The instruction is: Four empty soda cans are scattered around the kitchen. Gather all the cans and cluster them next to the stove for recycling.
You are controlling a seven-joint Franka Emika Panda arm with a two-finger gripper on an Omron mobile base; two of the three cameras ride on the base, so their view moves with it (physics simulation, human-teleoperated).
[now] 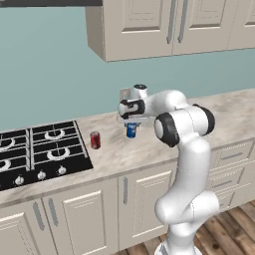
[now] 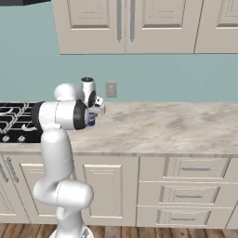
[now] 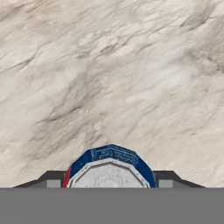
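**Operator:** Where is the blue can (image 1: 131, 130)?

**Guide:** Your claw (image 1: 131, 125) pinches it above the bench (image 1: 149, 144), mid-depth. Carry it toward the stove (image 1: 35, 154); set it beside the red can (image 1: 95, 140) near the stove-side edge.

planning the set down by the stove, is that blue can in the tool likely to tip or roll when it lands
The blue can is a small upright cylinder, so it probably stands if lowered flat onto the counter. Tilted, it would likely roll. The tool holds it near the top; smooth metal may slip, and it is probably light.
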